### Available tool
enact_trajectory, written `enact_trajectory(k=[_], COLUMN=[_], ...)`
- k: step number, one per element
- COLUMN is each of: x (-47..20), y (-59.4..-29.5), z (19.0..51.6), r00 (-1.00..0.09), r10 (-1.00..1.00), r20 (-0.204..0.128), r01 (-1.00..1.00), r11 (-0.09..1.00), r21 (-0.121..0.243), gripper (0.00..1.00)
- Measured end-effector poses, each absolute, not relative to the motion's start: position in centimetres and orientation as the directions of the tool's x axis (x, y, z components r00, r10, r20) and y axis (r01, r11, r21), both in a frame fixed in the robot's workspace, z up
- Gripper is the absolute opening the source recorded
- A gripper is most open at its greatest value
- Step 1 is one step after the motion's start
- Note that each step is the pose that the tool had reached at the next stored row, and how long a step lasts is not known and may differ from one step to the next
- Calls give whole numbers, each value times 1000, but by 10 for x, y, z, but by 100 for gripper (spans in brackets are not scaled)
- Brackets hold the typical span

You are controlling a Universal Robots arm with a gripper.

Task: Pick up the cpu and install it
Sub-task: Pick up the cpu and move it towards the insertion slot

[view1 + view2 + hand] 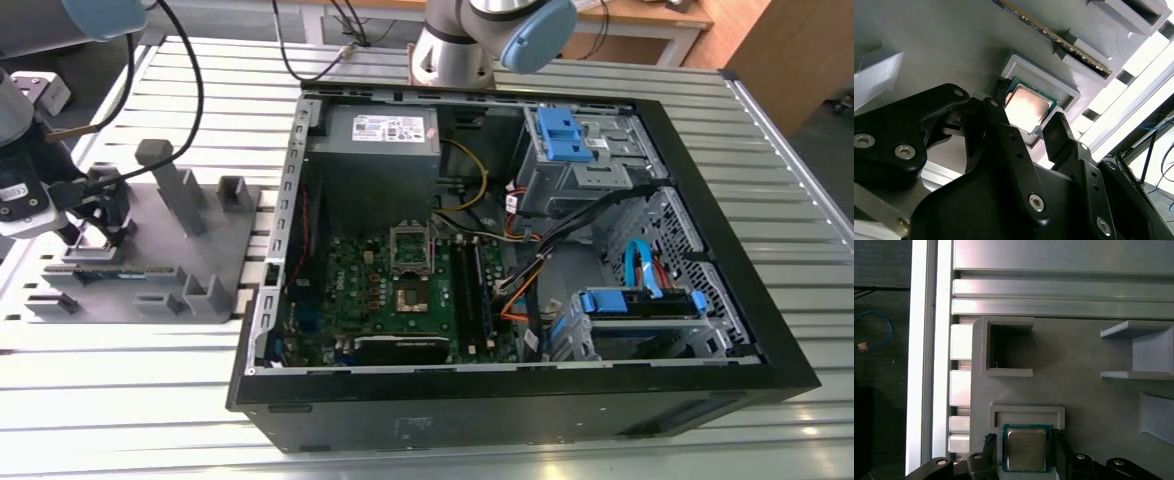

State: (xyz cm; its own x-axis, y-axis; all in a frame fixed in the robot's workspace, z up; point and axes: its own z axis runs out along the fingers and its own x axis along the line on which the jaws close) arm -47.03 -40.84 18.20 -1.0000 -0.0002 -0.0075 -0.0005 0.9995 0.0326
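Note:
The cpu point(1026, 449) is a small square chip with a pale metal top and a green rim. It lies flat in a shallow pocket of the grey fixture tray point(220, 240), left of the computer case in the exterior view. My gripper point(91, 232) hangs low over that pocket. In both wrist views its black fingers point(1000, 102) straddle the cpu point(1026, 106), one on each side with a narrow gap, so the gripper point(1029, 117) is open around it. The green motherboard point(350, 285) with its dark square socket point(411, 293) lies inside the case.
The black computer case point(534, 400) lies open on the slatted aluminium table point(120, 400), with drive cages point(577, 150), cables and a power supply point(380, 130) inside. Grey posts point(174, 185) rise from the tray beside my gripper. A memory stick point(1064, 42) stands in a tray slot.

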Motion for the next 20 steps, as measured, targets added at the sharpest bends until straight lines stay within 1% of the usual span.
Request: enact_trajectory(k=[12,13,14,16,20], x=[-470,-470,-470,-470,-470], y=[-408,-408,-408,-408,-408], z=[183,183,183,183,183], r00=[-1000,-1000,-1000,-1000,-1000], r10=[0,0,0,0,0], r20=[-7,-7,-7,-7,-7], r01=[0,0,0,0,0], r11=[999,999,999,999,999], r21=[33,33,33,33,33], gripper=[56,55,49,47,47])
